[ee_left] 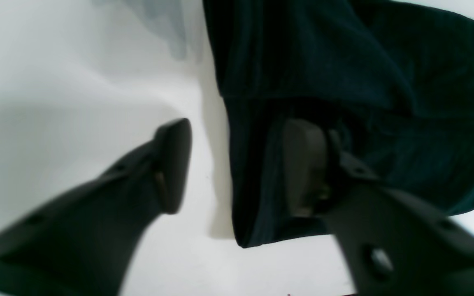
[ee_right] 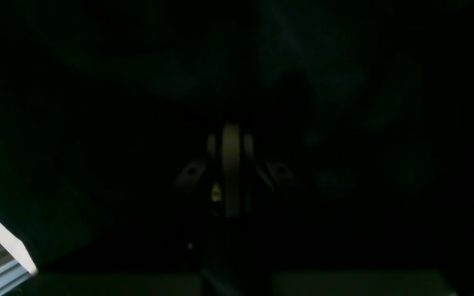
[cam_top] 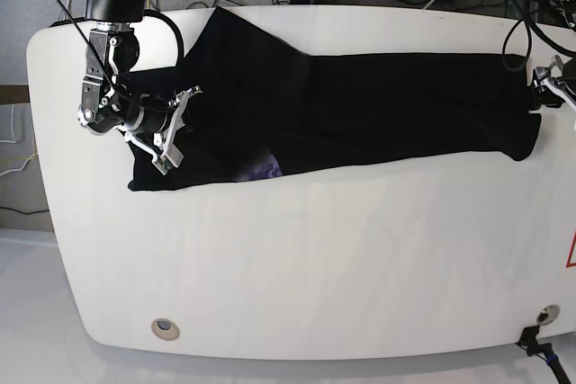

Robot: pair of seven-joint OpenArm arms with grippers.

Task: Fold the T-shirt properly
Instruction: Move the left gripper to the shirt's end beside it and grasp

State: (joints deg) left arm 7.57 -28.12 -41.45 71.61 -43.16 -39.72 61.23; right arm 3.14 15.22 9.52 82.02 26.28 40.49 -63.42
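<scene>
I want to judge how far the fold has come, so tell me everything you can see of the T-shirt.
The T-shirt is black, soft fabric, lying flat as a long band across the far half of the white table. A patch of purple print peeks out at its near edge. Its hem looks folded over in the left wrist view, where the left gripper stands open with one finger above the cloth. The right gripper is shut, with dark cloth all around it.
</scene>
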